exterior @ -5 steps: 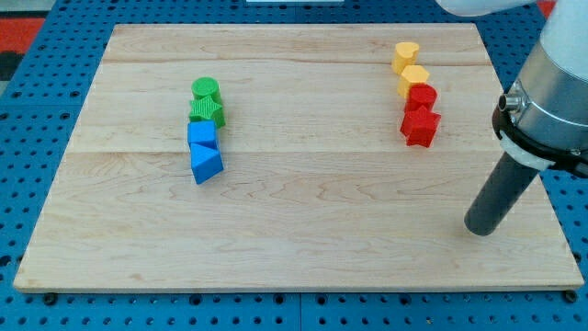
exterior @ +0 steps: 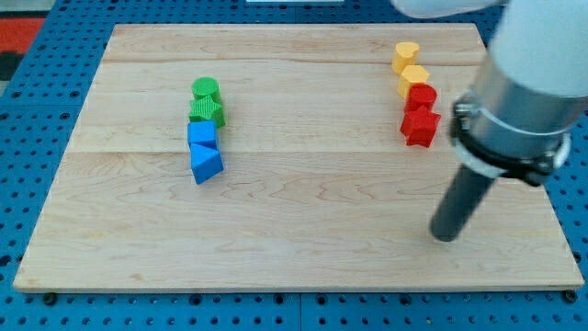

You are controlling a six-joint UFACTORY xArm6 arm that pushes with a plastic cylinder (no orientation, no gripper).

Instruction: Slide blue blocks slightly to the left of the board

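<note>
Two blue blocks sit left of the board's middle: a blue cube [exterior: 202, 134] and, touching it below, a blue wedge-shaped block [exterior: 207, 164]. Above them stand a green star-like block [exterior: 208, 111] and a green cylinder [exterior: 205, 89], all in one column. My tip [exterior: 445, 235] rests on the board at the lower right, far to the right of the blue blocks and below the red blocks.
At the upper right a column holds a yellow heart-shaped block, a yellow block [exterior: 414, 77], a red cylinder [exterior: 423, 96] and a red star-like block [exterior: 421, 126]. The wooden board [exterior: 294, 248] lies on a blue pegboard table.
My tip and arm have moved to the left by a short way and slightly down. No block has moved.
</note>
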